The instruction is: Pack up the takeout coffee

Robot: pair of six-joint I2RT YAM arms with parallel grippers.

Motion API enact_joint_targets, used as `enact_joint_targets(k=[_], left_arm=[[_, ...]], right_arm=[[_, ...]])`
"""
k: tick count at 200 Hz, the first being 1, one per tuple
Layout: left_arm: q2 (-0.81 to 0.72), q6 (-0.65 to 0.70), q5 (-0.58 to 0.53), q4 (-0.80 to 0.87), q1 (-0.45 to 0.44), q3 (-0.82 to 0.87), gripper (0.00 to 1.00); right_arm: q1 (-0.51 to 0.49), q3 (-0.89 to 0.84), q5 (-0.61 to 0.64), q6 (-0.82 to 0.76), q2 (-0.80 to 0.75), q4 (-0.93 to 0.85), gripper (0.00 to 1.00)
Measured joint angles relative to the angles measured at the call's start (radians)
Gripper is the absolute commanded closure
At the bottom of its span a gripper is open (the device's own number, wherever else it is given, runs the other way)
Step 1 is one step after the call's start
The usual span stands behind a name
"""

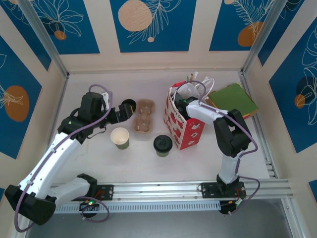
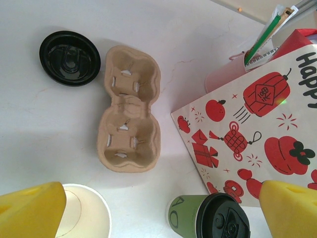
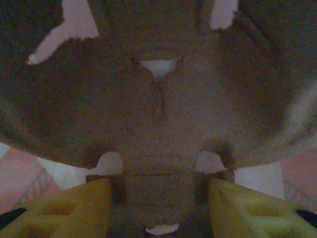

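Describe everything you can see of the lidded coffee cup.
The cup is small, green paper with dark print on its side, capped by a round black plastic lid with moulded ridges. It stands upright on the white table, just left of the red-and-white bag and seemingly clear of it, with the lidless cup farther left. Only the table appears to touch it.

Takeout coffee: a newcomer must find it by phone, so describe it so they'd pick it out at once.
Start at the tall red-and-white bag right of centre. By its near left corner stands the coffee, a short green cup. It alone wears a black lid: the open cup to its left is cream inside, and the loose lid lies flat beyond the tray.
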State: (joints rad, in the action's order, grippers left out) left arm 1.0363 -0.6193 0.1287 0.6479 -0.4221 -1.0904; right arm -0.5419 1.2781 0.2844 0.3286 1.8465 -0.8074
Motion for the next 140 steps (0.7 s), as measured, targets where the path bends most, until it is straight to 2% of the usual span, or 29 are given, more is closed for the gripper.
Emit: enact_joint_targets(k=[63, 140], left_arm=[[0.000, 0.000, 0.000, 0.000, -0.002, 0.000, 0.00], [0.000, -0.002, 0.000, 0.000, -0.008, 0.000, 0.00]], right_arm=[[0.000, 0.041, 0.008, 0.018, -0.063, -0.073, 0.32], [0.000, 0.060, 0.025, 0.035, -0.111, -0.127, 0.26]])
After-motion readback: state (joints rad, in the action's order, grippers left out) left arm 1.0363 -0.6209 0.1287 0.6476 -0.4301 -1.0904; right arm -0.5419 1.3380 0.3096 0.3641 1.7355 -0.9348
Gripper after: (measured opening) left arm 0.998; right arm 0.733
